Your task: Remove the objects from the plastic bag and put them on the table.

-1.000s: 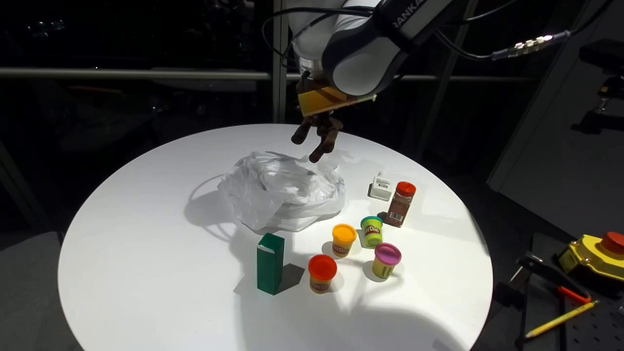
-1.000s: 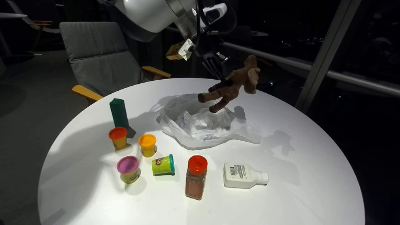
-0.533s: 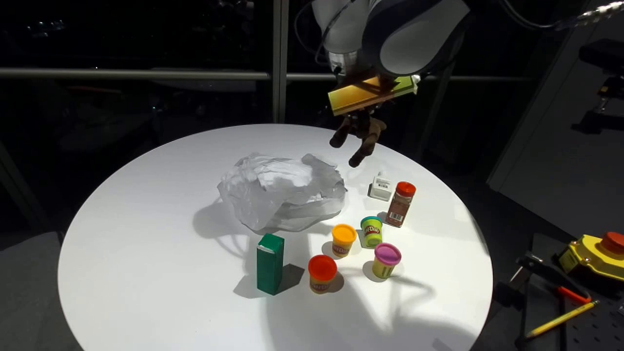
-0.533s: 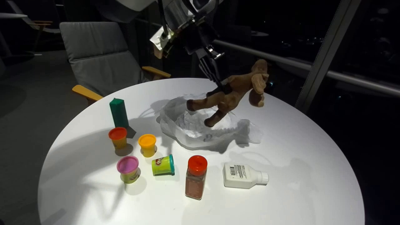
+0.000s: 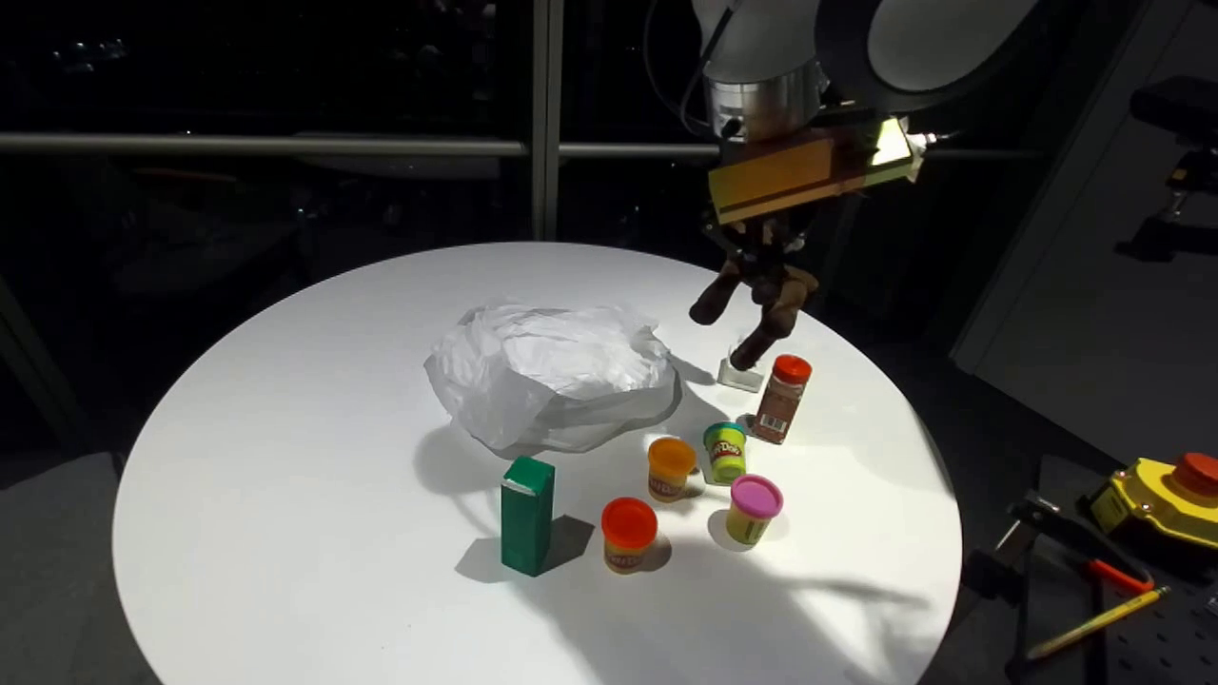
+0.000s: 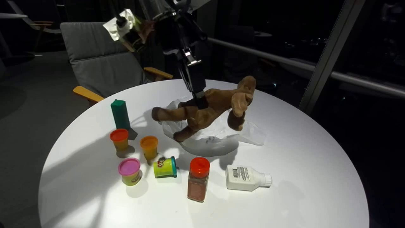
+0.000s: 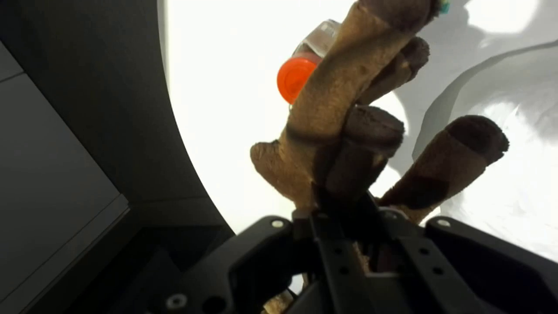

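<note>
A brown plush toy animal (image 6: 218, 103) hangs in my gripper (image 6: 199, 100), which is shut on its body in an exterior view. In the wrist view the toy's legs (image 7: 327, 100) spread out ahead of the jaws (image 7: 344, 205) and hide part of the table. In an exterior view the toy (image 5: 785, 304) is above the white bottle (image 5: 740, 377), partly covering it. The crumpled white plastic bag (image 5: 561, 381) lies open on the round white table (image 5: 285, 457); it also shows in an exterior view (image 6: 208, 146) and the wrist view (image 7: 518, 187). Its inside is not clearly visible.
On the table stand a red-lidded jar (image 6: 198, 182), a green box (image 5: 527, 518), and red (image 5: 628, 533), orange (image 5: 670, 468) and purple-lidded (image 5: 755, 509) tubs. A teal-lidded tub (image 6: 165, 167) and the white bottle (image 6: 243, 178) lie on their sides. A chair (image 6: 98, 53) stands behind.
My gripper has carried the toy off from above the bag toward the bottle and jar side, and slightly higher. The bag's near flap has risen a little. Objects on the table stay put.
</note>
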Controlling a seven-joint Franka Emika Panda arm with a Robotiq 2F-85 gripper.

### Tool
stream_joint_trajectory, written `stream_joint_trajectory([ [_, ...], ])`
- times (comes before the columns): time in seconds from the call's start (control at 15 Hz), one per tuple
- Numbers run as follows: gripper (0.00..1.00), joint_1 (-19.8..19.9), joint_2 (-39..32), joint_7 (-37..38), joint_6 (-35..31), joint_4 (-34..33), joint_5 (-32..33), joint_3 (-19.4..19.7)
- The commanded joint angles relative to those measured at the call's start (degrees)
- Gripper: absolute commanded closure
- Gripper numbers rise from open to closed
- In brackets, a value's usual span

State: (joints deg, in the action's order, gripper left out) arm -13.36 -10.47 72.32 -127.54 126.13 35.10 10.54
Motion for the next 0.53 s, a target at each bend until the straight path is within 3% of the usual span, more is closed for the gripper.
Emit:
stream_joint_trajectory([
  [0.0,0.91,4.23,6.3,-5.55,-3.2,7.45,-6.89,-5.74],
  [0.47,0.91,5.31,7.93,-17.49,-3.94,12.88,-22.04,-11.66],
])
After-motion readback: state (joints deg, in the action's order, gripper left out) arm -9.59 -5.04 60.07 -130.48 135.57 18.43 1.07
